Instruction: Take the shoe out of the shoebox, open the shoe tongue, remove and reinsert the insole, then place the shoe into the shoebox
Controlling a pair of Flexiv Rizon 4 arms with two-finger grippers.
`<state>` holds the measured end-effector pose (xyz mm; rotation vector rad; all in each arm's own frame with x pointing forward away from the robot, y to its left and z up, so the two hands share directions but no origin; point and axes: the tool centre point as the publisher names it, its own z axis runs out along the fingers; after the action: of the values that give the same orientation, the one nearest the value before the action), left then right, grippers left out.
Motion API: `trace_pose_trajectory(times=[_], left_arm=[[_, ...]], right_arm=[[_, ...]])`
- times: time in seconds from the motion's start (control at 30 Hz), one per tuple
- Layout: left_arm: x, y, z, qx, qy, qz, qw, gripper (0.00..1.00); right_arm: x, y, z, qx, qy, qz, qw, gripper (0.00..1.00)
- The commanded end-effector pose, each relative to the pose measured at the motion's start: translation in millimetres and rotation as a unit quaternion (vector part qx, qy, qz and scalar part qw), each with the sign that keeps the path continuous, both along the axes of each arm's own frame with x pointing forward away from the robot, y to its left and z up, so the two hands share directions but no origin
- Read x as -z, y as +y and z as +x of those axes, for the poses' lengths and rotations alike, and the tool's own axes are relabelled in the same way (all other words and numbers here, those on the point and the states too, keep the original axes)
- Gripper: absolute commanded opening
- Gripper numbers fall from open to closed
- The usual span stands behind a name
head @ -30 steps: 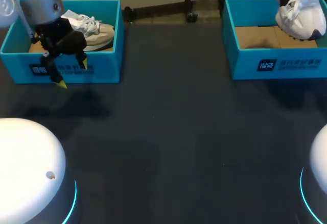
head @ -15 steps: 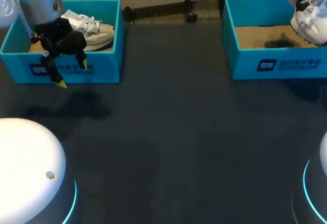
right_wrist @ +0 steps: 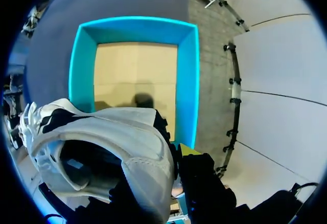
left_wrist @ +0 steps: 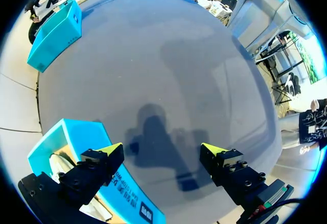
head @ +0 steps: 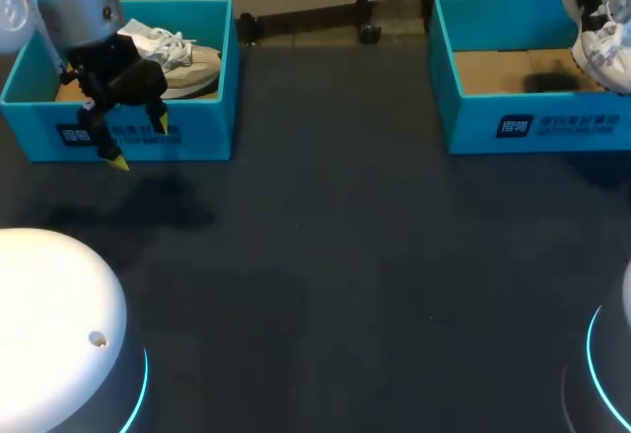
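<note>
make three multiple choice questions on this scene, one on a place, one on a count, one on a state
1. Where is the white shoe that the right gripper holds?
A. up over the right shoebox
B. lying on the table between the boxes
C. on the floor

2. How many blue shoeboxes are on the table?
A. one
B. two
C. three

3. What state is the left gripper in?
A. open, holding nothing
B. shut on a shoe
C. shut on a box wall

Answers:
1. A: the right wrist view shows the shoe in the gripper with the empty box beneath.
2. B: the head view shows one at each side, the left shoebox holding a second shoe.
3. A: its yellow tips stand apart over bare table.
</note>
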<state>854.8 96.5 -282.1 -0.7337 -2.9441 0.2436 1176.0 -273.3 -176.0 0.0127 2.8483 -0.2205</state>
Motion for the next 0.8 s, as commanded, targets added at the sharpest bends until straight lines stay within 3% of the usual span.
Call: trace_pose_trajectory(times=[0.03, 0.17, 0.23, 0.37, 0.43, 0.63, 0.8], left_arm=[[-0.3, 0.7, -0.5, 0.001, -0.001, 0.000, 1.000, 1.00], [-0.3, 0.7, -0.5, 0.001, -0.001, 0.000, 1.000, 1.00], [-0.3, 0.7, -0.5, 0.001, -0.001, 0.000, 1.000, 1.00], [-0.3, 0.7, -0.5, 0.001, -0.001, 0.000, 1.000, 1.00], [-0.3, 0.7, -0.5, 0.001, -0.001, 0.000, 1.000, 1.00], [-0.3, 0.7, -0.5, 0.001, -0.001, 0.000, 1.000, 1.00], [-0.3, 0.7, -0.5, 0.001, -0.001, 0.000, 1.000, 1.00]], right_arm=[[4.7, -8.4, -4.9, 0.039, -0.003, -0.006, 0.999, 0.00], [-0.3, -16.6, -14.4, 0.146, 0.004, -0.002, 0.989, 0.00], [-1.7, -20.2, -16.7, 0.197, 0.034, -0.006, 0.980, 0.00], [-7.4, -23.4, -22.5, 0.265, 0.037, -0.003, 0.964, 0.00], [-9.8, -26.2, -28.8, 0.305, 0.028, -0.001, 0.952, 0.00], [-7.5, -41.0, -55.5, 0.445, 0.026, 0.048, 0.894, 0.00], [-10.9, -46.1, -60.8, 0.483, 0.017, 0.052, 0.874, 0.00]])
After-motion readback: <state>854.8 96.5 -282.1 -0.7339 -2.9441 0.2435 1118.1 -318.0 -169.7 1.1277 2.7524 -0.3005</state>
